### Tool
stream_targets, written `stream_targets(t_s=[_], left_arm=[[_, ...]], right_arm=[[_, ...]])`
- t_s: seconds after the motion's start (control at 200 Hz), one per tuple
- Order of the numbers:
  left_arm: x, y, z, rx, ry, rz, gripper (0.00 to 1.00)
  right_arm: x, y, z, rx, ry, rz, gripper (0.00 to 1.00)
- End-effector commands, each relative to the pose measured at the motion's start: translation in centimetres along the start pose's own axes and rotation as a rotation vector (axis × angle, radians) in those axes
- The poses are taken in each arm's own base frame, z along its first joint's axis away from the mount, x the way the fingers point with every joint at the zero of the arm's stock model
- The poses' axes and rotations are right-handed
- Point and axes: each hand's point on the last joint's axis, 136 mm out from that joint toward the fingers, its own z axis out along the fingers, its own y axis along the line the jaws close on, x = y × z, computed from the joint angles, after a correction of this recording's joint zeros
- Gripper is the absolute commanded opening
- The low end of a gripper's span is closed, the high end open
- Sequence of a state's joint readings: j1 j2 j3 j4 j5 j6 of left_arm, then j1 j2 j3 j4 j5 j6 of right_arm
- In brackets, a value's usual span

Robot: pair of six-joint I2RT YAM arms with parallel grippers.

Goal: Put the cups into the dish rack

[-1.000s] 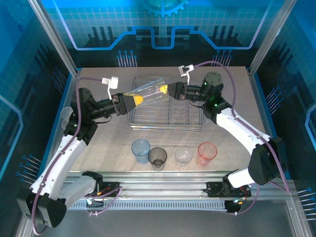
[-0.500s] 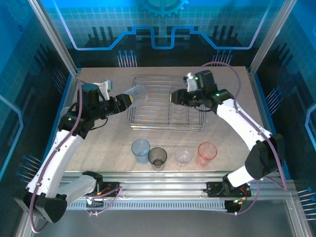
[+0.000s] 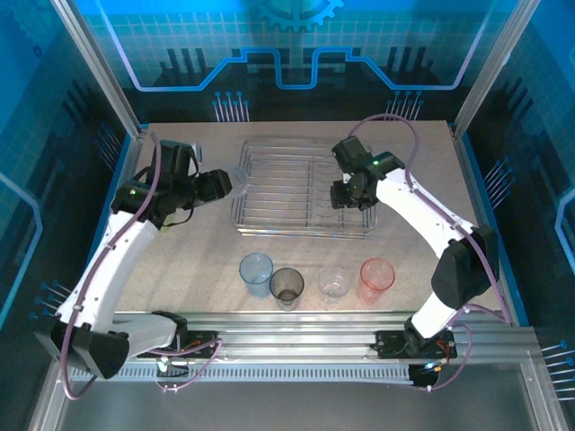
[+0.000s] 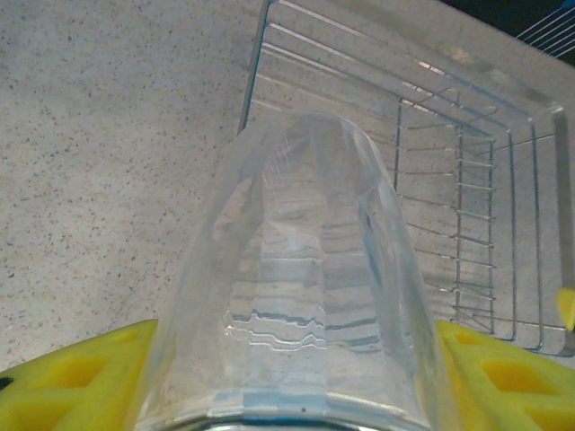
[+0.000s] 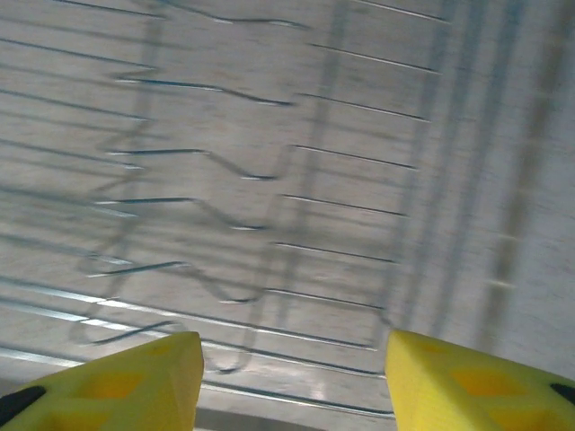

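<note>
The arms are drawing apart: the left gripper [image 3: 222, 183] is now carrying the clear cup [image 4: 305, 269] alone, pulling back to the left edge of the rack [image 3: 289, 179]. The right gripper [image 5: 292, 364] is hovering wide open and empty over its wires. Nearer, four cups [image 3: 287, 284] are standing in a row.

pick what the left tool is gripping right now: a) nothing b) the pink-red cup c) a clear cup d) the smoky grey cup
c: the left wrist view shows a clear cup clamped in the left tool, while the pink-red cup and the smoky grey cup stand on the table.
</note>
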State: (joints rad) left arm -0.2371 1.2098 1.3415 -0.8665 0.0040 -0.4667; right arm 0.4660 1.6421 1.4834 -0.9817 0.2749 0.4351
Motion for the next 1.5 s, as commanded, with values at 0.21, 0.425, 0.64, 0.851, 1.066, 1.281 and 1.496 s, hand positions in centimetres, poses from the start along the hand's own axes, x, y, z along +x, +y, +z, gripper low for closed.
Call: stream_targets(t_s=[0.21,0.425,0.64,0.851,1.066,1.281,1.496], left_arm=[[-0.1,-2.5,0.6,-0.008,0.088,0.155,0.00],[-0.3,-2.9,2.5,-0.060,0.156,0.195,0.00],[-1.3,-2.8,4.0,-0.136,0.209,0.226,0.00],[-2.0,-3.3,5.2,-0.176,0.224,0.257,0.01],[-1.8,-3.5,6.4,-0.227,0.251,0.282,0.03],[-1.7,-2.5,7.7,-0.328,0.305,0.301,0.03],[-1.7,-1.6,9.0,-0.390,0.318,0.291,0.02]], right_arm=[[2.5,-6.1,3.4,0.161,0.105,0.022,0.56],[3.9,-5.7,5.7,0.137,0.162,-0.002,0.43],[5.5,-5.6,6.8,0.124,0.212,-0.052,0.12],[6.6,-4.9,6.8,0.090,0.199,-0.113,0.10],[7.8,-5.1,6.9,0.117,0.216,-0.132,0.07],[9.1,-5.7,6.4,0.138,0.241,-0.099,0.04],[10.3,-6.4,5.6,0.162,0.250,-0.047,0.02]])
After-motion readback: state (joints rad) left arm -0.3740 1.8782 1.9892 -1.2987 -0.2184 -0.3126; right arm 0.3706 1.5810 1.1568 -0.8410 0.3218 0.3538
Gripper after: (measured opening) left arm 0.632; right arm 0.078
